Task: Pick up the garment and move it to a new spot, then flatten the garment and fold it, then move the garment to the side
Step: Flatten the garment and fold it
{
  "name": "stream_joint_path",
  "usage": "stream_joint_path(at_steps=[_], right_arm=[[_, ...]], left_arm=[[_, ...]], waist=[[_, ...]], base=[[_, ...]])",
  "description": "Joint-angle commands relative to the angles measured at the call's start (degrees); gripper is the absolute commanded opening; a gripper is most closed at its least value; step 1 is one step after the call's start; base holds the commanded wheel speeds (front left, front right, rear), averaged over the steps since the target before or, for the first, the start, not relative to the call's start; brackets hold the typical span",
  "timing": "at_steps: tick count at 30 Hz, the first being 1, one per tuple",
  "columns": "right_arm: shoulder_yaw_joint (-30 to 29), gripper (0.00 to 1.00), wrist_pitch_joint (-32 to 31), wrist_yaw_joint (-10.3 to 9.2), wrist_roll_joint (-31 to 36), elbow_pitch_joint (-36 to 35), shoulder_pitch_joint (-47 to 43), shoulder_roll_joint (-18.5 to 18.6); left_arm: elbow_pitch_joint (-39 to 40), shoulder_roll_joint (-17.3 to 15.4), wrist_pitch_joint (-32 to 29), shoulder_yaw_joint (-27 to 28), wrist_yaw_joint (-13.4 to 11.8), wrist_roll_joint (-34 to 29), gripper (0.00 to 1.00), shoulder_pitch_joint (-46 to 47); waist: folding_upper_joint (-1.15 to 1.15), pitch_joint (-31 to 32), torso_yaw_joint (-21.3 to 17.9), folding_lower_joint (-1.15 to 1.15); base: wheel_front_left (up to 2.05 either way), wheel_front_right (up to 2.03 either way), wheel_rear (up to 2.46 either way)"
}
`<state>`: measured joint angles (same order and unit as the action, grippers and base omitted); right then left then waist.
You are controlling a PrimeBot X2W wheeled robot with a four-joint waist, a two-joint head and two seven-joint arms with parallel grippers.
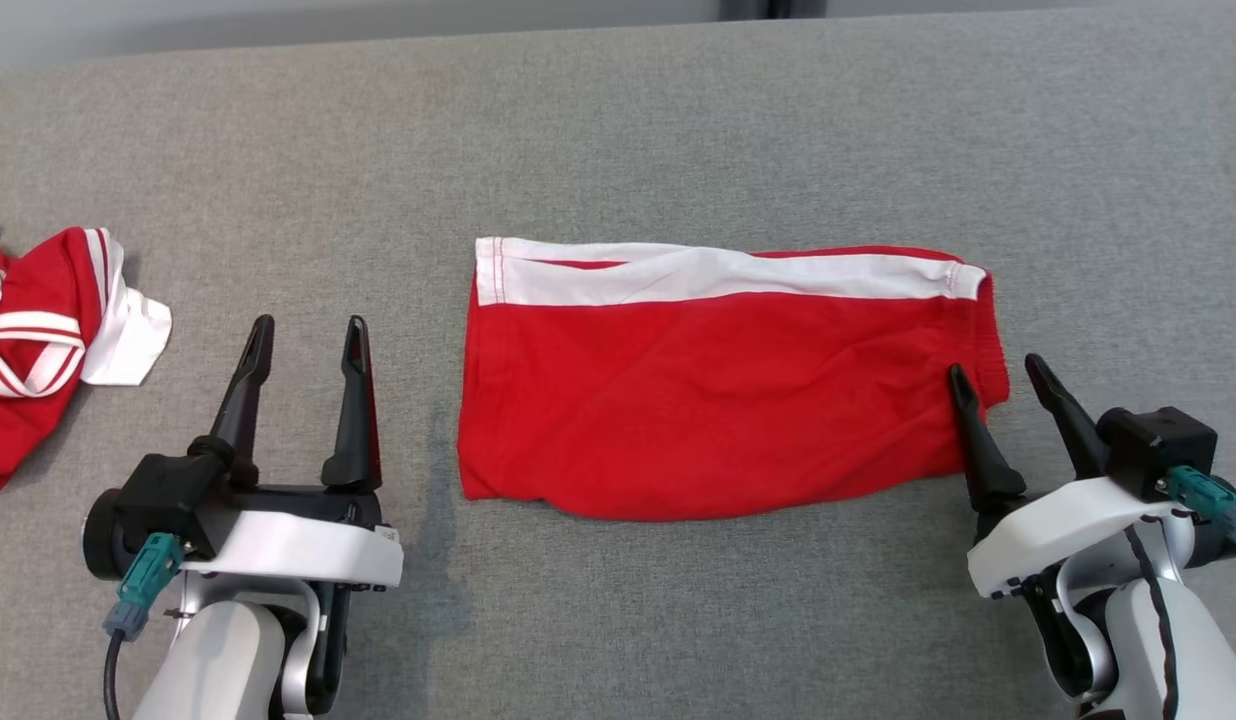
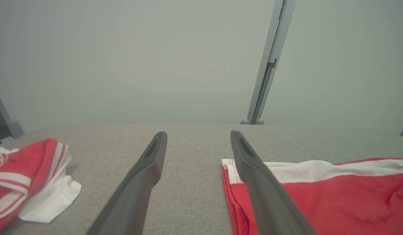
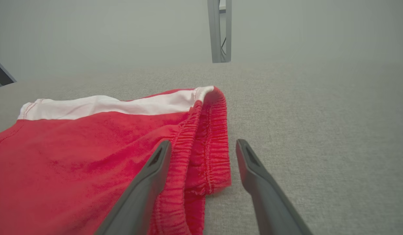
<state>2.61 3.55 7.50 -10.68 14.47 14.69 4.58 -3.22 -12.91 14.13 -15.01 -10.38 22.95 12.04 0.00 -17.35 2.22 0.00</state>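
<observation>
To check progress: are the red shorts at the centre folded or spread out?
Folded, lying flat: the red shorts form one rectangle, with the waistband doubled at the right end.

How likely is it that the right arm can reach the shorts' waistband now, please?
Likely yes: the open right tool already straddles the waistband at the shorts' end, with nothing in between.

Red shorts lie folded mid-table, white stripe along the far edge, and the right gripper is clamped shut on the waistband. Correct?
Not quite: the right gripper is open, not clamped. The right wrist view shows its fingers apart, one over the waistband, one beyond its edge. The red shorts do lie mid-table, white stripe along the far edge.
</observation>
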Motion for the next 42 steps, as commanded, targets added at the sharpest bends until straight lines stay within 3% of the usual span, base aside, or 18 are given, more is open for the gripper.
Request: stream_joint_path(at_steps=[1, 10, 11, 12, 13, 14, 15, 24, 34, 42], right_arm=[[-0.1, 1.00, 0.5, -0.02, -0.5, 1.0, 0.8, 0.2], [1.6, 1.00, 3.2, -0.02, -4.1, 12.9, 4.2, -1.1], [2.0, 0.87, 3.6, -0.02, -5.0, 13.8, 4.5, -1.1], [2.5, 0.49, 3.9, -0.02, -5.5, 14.4, 4.8, -1.2], [3.1, 0.35, 4.1, -0.02, -6.2, 15.1, 5.0, -1.3], [3.5, 0.04, 4.7, -0.02, -6.8, 15.6, 5.3, -1.4], [4.0, 0.00, 5.2, -0.02, -7.3, 15.9, 5.6, -1.4], [3.8, 0.00, 8.0, -0.03, -11.1, 16.5, 6.9, -0.9], [-2.6, 0.00, 8.1, -0.03, -14.6, 16.4, 5.0, 0.9], [3.6, 0.00, 3.0, -0.02, -21.8, 7.7, 7.7, 0.4]], left_arm=[[-0.2, 0.3, 0.0, 0.0, 0.4, 0.7, 1.00, 0.8], [-1.1, -0.1, 0.3, 0.1, 0.7, 1.0, 1.00, 1.6], [-1.1, -0.1, 0.3, 0.0, 0.8, 1.0, 1.00, 1.7], [-1.2, -0.1, 0.2, 0.0, 0.8, 1.1, 1.00, 1.7], [-1.2, -0.2, 0.1, -0.1, 0.9, 1.1, 1.00, 1.8], [-1.3, -0.2, 0.0, -0.2, 0.9, 1.0, 1.00, 1.8], [-1.3, -0.2, -0.1, -0.4, 0.9, 1.0, 1.00, 1.9], [-0.3, -1.0, -0.7, -0.7, 0.4, 0.4, 1.00, 2.2], [0.7, -1.4, -1.8, -1.7, 0.2, 0.3, 1.00, 2.2], [0.6, -1.6, -2.8, -2.7, 0.9, 0.7, 1.00, 2.4]], waist=[[0.00, -0.5, 0.5, 0.00], [0.00, -1.6, 0.6, 0.00], [0.00, -1.6, 0.4, 0.00], [0.00, -1.6, 0.3, 0.00], [0.00, -1.6, 0.1, 0.00], [0.00, -1.5, -0.1, 0.00], [0.00, -1.6, -0.2, 0.00], [0.00, -1.9, -2.2, 0.00], [0.00, -1.5, -4.4, 0.00], [0.00, -1.1, -4.7, 0.00]], base=[[0.00, 0.00, 0.00], [0.00, 0.00, 0.00], [0.00, 0.00, 0.00], [0.00, 0.00, 0.00], [0.00, 0.00, 0.00], [0.00, 0.00, 0.00], [0.00, 0.00, 0.00], [0.00, 0.00, 0.00], [0.00, 0.00, 0.00], [0.00, 0.00, 0.00]])
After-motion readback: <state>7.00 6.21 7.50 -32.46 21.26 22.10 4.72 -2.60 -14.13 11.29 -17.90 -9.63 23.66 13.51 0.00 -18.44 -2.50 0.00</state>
